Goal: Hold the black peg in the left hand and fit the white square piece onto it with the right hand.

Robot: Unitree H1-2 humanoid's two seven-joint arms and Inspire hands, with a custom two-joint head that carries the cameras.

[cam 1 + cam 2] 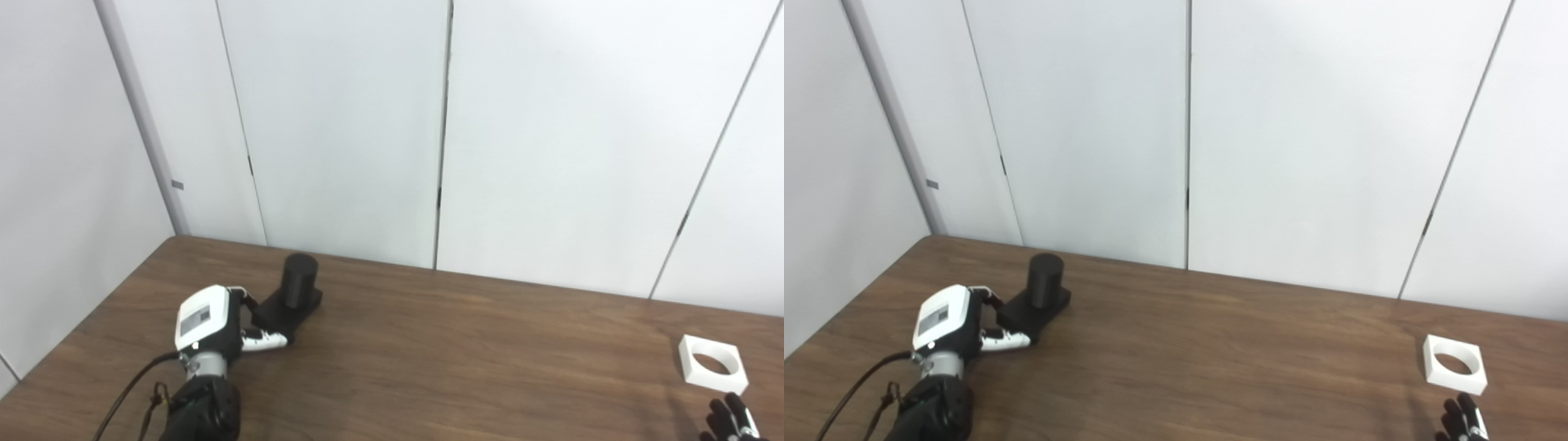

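We only get the fingertips of the right hand [732, 419] at the bottom edge; palm, wrist and arm are cut off, so we can't tell if it's open or shut. It sits near the white square piece [713, 362], apparently apart from it. The left hand [211, 324] shows us its back; its fingers are in view on either side of the black peg [294, 293] base, and they grip it. The base's near-left corner is covered by that hand. The left arm runs off the bottom edge. The table [1213, 355] is cut off on both sides and at the bottom.
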